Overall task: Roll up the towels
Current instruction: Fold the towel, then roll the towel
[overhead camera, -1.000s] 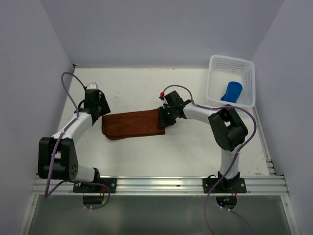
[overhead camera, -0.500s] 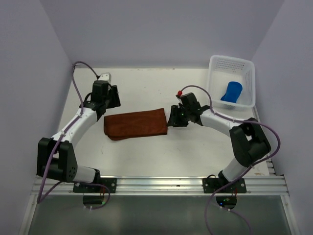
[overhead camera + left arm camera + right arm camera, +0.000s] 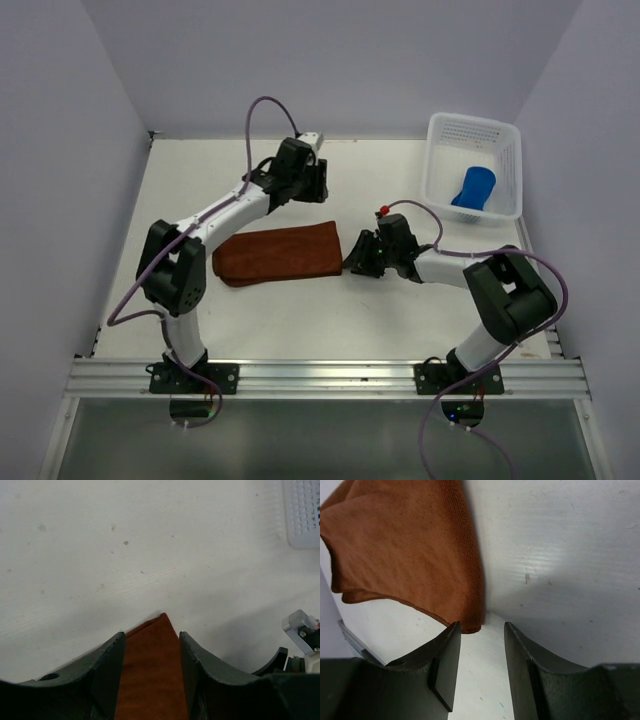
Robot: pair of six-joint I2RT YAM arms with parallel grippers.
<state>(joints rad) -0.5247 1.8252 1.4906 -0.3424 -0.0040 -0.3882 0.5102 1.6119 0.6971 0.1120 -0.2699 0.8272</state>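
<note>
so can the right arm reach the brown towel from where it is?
Probably yes. The right gripper sits open just off the towel, whose right corner lies directly ahead of the fingers with nothing in between. The left gripper hangs past the far edge, out of the way.

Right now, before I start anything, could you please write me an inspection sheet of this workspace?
Surface: white table, a few small specks.
Job's things: rust-brown towel lies folded flat in the middle, not rolled; blue towel is rolled and sits in the white basket at the far right.
Clutter: nothing seen.
Hands: left hand open, above the brown towel's far right corner; right hand open, low at the towel's right edge; neither holds anything.
Cables: a purple cable loops along each arm; neither lies on a towel.
Surroundings: plain pale walls on three sides; metal rail at the near edge.
</note>
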